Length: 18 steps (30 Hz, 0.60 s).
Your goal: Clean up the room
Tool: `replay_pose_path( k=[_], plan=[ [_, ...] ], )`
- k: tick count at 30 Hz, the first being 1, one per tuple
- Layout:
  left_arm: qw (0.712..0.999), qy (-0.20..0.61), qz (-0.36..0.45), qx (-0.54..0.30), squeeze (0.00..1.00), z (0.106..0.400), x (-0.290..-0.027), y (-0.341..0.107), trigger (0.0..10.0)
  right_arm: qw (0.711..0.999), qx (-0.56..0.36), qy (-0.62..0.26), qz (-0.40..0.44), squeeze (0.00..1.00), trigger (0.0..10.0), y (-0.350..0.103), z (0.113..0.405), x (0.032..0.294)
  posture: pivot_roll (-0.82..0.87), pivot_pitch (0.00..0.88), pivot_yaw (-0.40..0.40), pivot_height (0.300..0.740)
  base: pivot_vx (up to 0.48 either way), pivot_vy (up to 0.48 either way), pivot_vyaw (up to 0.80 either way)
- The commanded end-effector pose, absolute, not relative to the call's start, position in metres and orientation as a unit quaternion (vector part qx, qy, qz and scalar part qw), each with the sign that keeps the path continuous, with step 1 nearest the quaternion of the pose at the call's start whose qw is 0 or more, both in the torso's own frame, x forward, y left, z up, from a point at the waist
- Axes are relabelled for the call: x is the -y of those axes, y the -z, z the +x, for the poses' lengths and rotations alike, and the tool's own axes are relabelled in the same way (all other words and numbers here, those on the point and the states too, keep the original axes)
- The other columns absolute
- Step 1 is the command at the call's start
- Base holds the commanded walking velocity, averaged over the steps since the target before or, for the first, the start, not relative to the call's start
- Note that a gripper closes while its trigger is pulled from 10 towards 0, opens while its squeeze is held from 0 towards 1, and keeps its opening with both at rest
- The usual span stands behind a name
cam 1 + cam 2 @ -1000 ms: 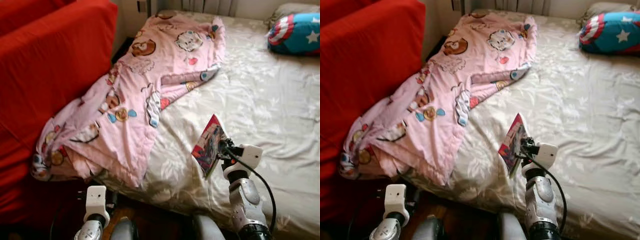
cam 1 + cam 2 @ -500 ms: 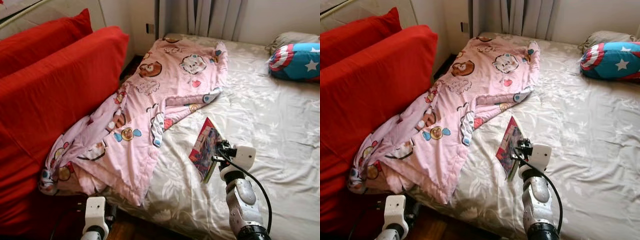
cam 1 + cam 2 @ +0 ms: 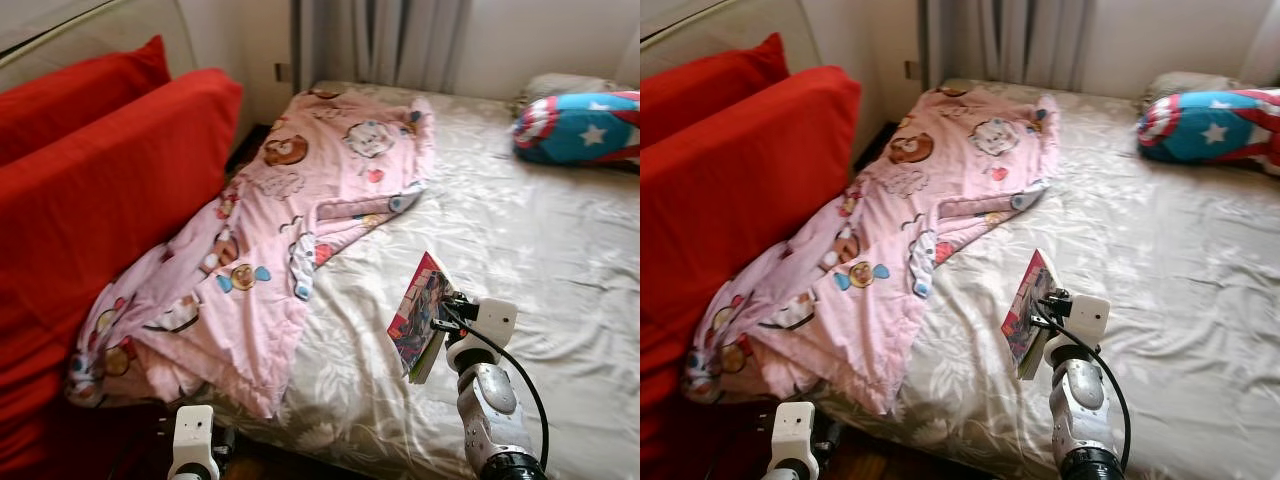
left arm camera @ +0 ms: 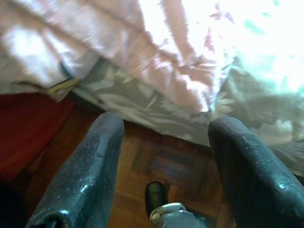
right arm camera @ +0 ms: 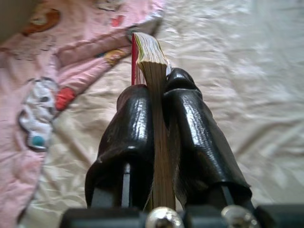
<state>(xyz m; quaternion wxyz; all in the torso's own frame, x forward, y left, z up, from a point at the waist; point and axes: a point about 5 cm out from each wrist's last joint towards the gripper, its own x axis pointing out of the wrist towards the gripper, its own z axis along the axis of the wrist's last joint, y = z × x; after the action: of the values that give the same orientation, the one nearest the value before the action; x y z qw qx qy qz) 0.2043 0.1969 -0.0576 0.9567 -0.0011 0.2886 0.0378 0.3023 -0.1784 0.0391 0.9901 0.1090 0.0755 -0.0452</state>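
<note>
My right gripper (image 3: 441, 318) is shut on a thin colourful book (image 3: 419, 315), held upright on its edge above the near part of the bed (image 3: 540, 230). In the right wrist view the two black fingers (image 5: 130, 128) clamp the book (image 5: 148, 52) from both sides, its page edge facing the camera. My left gripper (image 4: 164, 156) is open and empty, hanging low over the wooden floor (image 4: 156, 156) beside the bed edge. A pink cartoon-print blanket (image 3: 290, 215) lies crumpled across the bed's left side and hangs over its near corner.
A red sofa (image 3: 100, 190) with red cushions stands close along the bed's left side. A blue, red and white star-shield pillow (image 3: 575, 125) lies at the bed's far right. Grey curtains (image 3: 380, 40) hang behind the bed. The beige floral sheet spreads to the right.
The camera has tilted up and shifted, so the curtains and wall come into sight. My right gripper still holds the book over the bed; the left arm still hangs low.
</note>
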Motion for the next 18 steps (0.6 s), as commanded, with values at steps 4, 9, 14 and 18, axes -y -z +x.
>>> replay_pose_path(
  k=[4, 9, 14, 18],
  plan=[
    [0.950, -0.035, 0.002, -0.311, 0.00, 0.1975, -0.1957, 0.0635, 10.0, 0.990, -0.077, 0.051, 0.110, 0.00, 10.0, -0.0391, 0.3032, 0.1780, -0.05, 0.128, -0.028, 0.740, 0.000, 0.000, -0.71],
    [0.950, -0.026, 0.011, -0.310, 0.00, 0.1961, -0.1927, 0.0644, 10.0, 0.989, -0.079, 0.053, 0.109, 0.00, 10.0, -0.0394, 0.3037, 0.1782, -0.05, 0.128, -0.028, 0.740, 0.000, -0.247, -0.71],
    [0.951, -0.035, 0.000, -0.307, 0.00, 0.1963, -0.1918, 0.0643, 10.0, 0.989, -0.079, 0.056, 0.108, 0.00, 10.0, -0.0392, 0.3044, 0.1794, -0.05, 0.128, -0.028, 0.740, 0.000, -0.192, -0.71],
    [0.951, -0.034, 0.001, -0.308, 0.00, 0.1963, -0.1920, 0.0643, 10.0, 0.989, -0.081, 0.057, 0.109, 0.00, 10.0, -0.0386, 0.3041, 0.1797, -0.05, 0.125, -0.032, 0.740, 0.000, 0.000, -0.71]
  ],
)
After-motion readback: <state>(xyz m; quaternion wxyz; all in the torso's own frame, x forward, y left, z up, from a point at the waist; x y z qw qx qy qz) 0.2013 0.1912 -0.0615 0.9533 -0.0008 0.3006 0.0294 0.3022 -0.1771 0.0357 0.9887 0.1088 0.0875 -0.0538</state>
